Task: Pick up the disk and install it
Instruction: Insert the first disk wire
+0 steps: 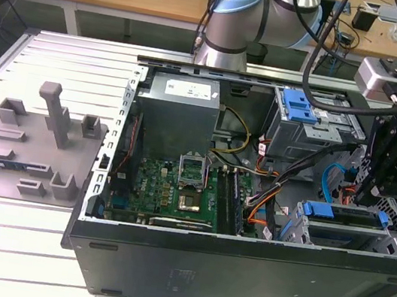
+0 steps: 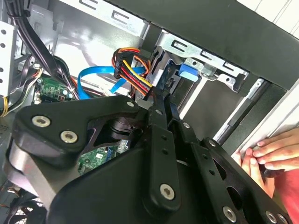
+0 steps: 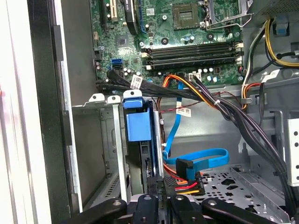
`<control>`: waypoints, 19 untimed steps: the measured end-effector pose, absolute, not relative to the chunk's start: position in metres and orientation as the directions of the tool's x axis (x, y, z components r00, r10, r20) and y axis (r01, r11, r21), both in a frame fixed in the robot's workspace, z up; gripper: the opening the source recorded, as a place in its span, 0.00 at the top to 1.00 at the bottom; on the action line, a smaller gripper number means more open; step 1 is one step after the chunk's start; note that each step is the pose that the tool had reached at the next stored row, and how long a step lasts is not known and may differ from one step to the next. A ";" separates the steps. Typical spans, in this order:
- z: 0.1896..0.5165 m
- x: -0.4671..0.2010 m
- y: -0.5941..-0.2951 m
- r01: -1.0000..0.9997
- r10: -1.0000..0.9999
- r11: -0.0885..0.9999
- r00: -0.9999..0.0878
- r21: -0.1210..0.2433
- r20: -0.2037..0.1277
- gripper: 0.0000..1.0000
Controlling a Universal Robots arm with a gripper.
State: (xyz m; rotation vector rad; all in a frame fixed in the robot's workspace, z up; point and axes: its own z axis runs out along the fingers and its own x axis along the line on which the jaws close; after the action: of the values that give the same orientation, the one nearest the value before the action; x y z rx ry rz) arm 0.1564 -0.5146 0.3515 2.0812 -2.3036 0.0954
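The jaws of the gripper look drawn together on the end of the disk. The disk stands on edge in the drive bay at the front corner of the open computer case, on the exterior view's right.

From the exterior view's left: a grey fixture plate with printed blocks lies outside the case. Inside come the grey power-supply box, the motherboard, and a blue latch on its metal cage. Last are the disk and the gripper above it.

The disk is probably stiff, fairly heavy for its size and sensitive to knocks. Its blue plastic bracket likely flexes. The narrow metal sides would give the firmest hold, better than the label face or the bracket tab.

The first wrist view shows the disk edge-on. It also shows a power connector with orange, yellow and red wires just beside the disk's end, and a blue data cable looping nearby. The second wrist view shows a person's hands outside the case, at the edge of the table.
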 end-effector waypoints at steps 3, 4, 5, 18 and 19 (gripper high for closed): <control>0.352 0.156 -0.516 -0.995 -0.994 0.101 -0.101 -0.020 0.049 0.83; 0.352 0.156 -0.517 -0.995 -0.994 0.101 -0.101 -0.020 0.047 0.83; 0.352 0.156 -0.517 -0.995 -0.994 0.100 -0.101 -0.020 0.046 0.83; 0.355 0.156 -0.530 -0.995 -0.995 0.096 -0.096 -0.016 0.004 0.83; 0.356 0.156 -0.531 -0.995 -0.995 0.096 -0.096 -0.016 0.000 0.83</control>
State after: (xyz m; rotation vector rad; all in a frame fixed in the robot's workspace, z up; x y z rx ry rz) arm 0.1563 -0.5314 0.3556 2.1196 -2.3331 0.0186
